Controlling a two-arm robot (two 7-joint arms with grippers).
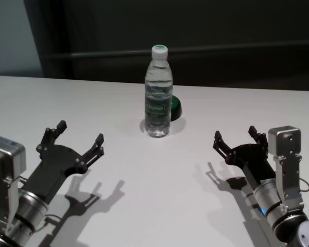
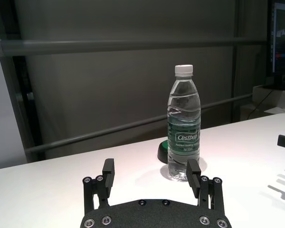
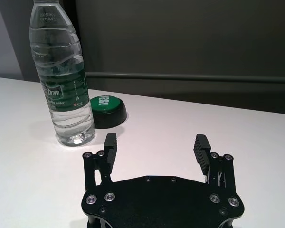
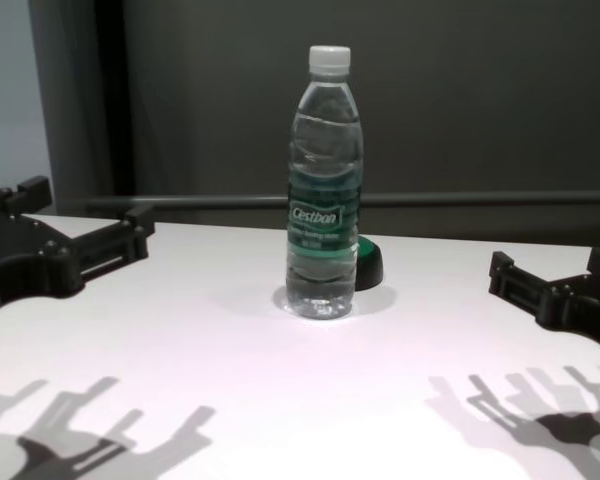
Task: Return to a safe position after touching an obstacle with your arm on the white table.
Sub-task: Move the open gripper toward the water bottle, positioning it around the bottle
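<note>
The obstacle, a clear water bottle [image 1: 158, 92] with a white cap and green label, stands upright in the middle of the white table [image 1: 67, 103]. It also shows in the left wrist view [image 2: 184, 124], right wrist view [image 3: 61, 80] and chest view [image 4: 325, 190]. My left gripper [image 1: 79, 137] is open and empty, low at the near left, apart from the bottle. My right gripper [image 1: 236, 138] is open and empty at the near right, also apart from it. Both show in their wrist views, the left [image 2: 152, 175] and the right [image 3: 156, 148], and in the chest view, left [image 4: 83, 218] and right [image 4: 550, 272].
A low black-and-green round puck [image 1: 175, 107] sits just behind the bottle, to its right; it also shows in the right wrist view [image 3: 107, 109]. A dark wall and rail run behind the table's far edge.
</note>
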